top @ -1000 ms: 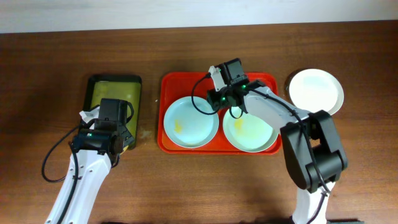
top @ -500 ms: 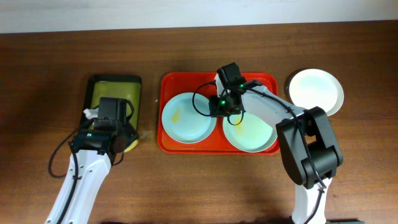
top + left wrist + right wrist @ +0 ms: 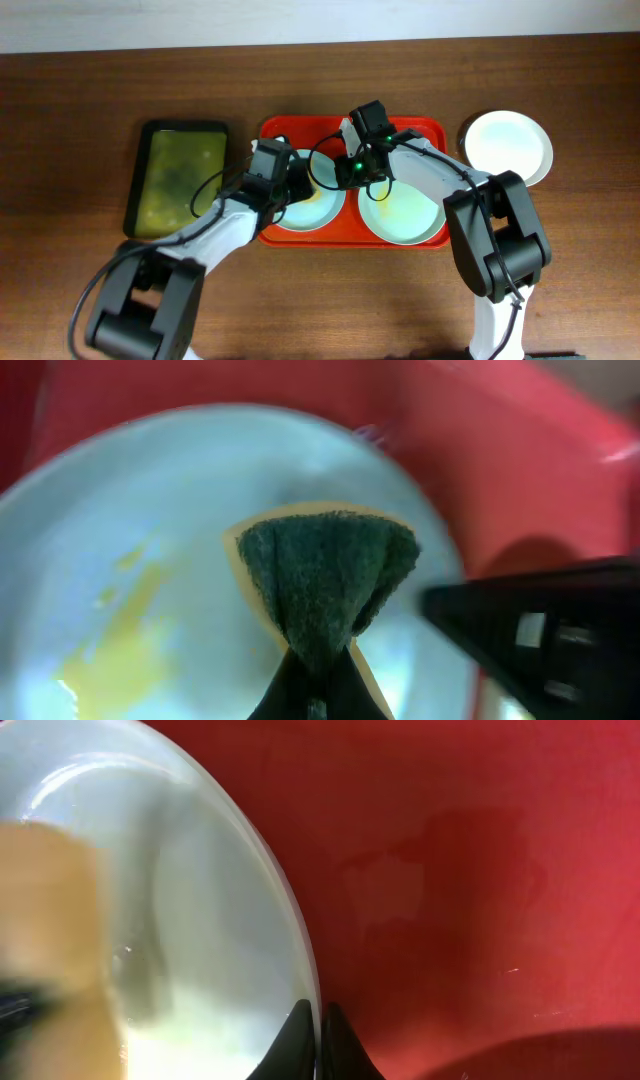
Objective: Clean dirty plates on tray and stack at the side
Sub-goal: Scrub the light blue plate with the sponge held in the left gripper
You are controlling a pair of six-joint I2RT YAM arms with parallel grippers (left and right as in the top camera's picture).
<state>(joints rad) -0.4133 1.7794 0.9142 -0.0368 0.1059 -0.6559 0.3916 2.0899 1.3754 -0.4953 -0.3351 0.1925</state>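
The red tray (image 3: 300,132) holds two pale plates. The left plate (image 3: 318,212) has a yellow smear (image 3: 105,645). The right plate (image 3: 402,212) has faint yellow marks. A third plate (image 3: 508,146) lies on the table to the right of the tray. My left gripper (image 3: 297,184) is shut on a green and yellow sponge (image 3: 325,565) and holds it on the left plate (image 3: 150,510). My right gripper (image 3: 351,171) is shut on the right rim of that left plate (image 3: 150,920), its jaws (image 3: 318,1025) pinching the edge above the tray floor (image 3: 460,870).
A dark tray with an olive-green inside (image 3: 180,172) lies left of the red tray. The right gripper's dark finger (image 3: 540,630) shows close to the sponge in the left wrist view. Only the right arm crosses over the tray's middle.
My left arm has swung right from the dark tray to the left plate, carrying the sponge. My right gripper has stayed at the plate's rim since half a second ago.
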